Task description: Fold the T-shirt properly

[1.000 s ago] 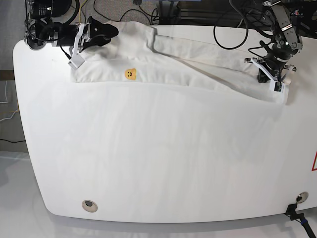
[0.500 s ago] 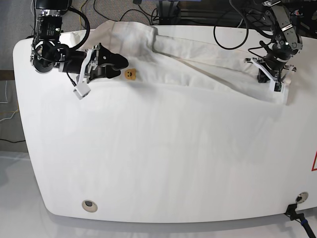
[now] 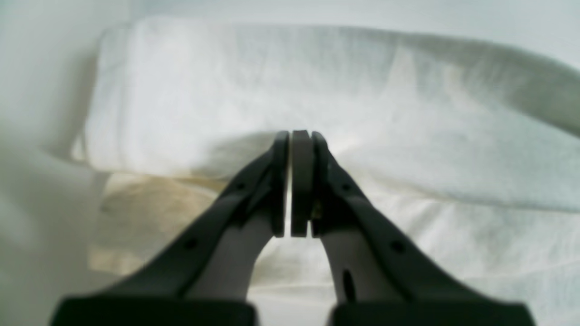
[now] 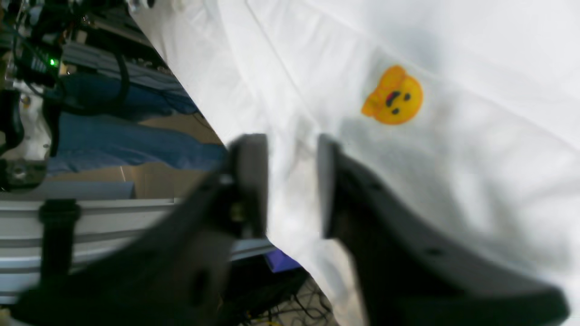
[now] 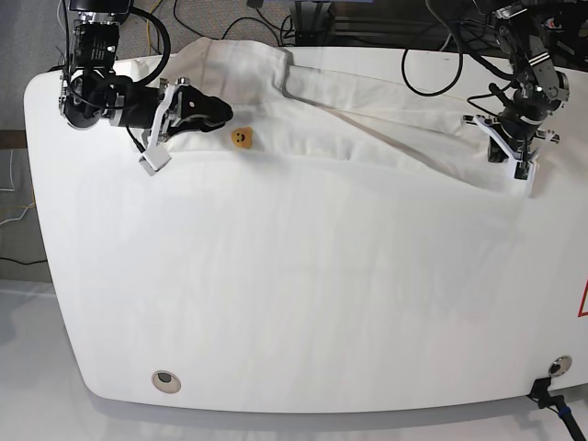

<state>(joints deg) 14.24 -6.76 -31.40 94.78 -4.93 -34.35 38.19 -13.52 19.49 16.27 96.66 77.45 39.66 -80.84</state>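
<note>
Base view: I see the T-shirt (image 5: 367,138) lying along the far edge of the white table (image 5: 294,303), plain side up, its cloth bunched into long diagonal folds that run from the far left toward the right end. The small yellow smiley (image 5: 241,137) shows on the cloth left of centre.

Right arm, on this view's left: my right gripper (image 5: 219,112) is over the shirt just beside the smiley. Right wrist view: its two dark fingers (image 4: 251,181) stand partly apart with a ridge of white cloth running between them; I cannot tell whether they press on that cloth. The smiley (image 4: 393,96) sits just beyond the fingertips, and the shirt's edge hangs past the table rim on the left.

Left arm, on the base view's right: my left gripper (image 5: 514,156) points down onto the shirt's right end. Left wrist view: its jaws are drawn fully together at the tips (image 3: 295,181), which show against the shirt (image 3: 317,90); whether cloth is pinched between them I cannot tell.
</note>
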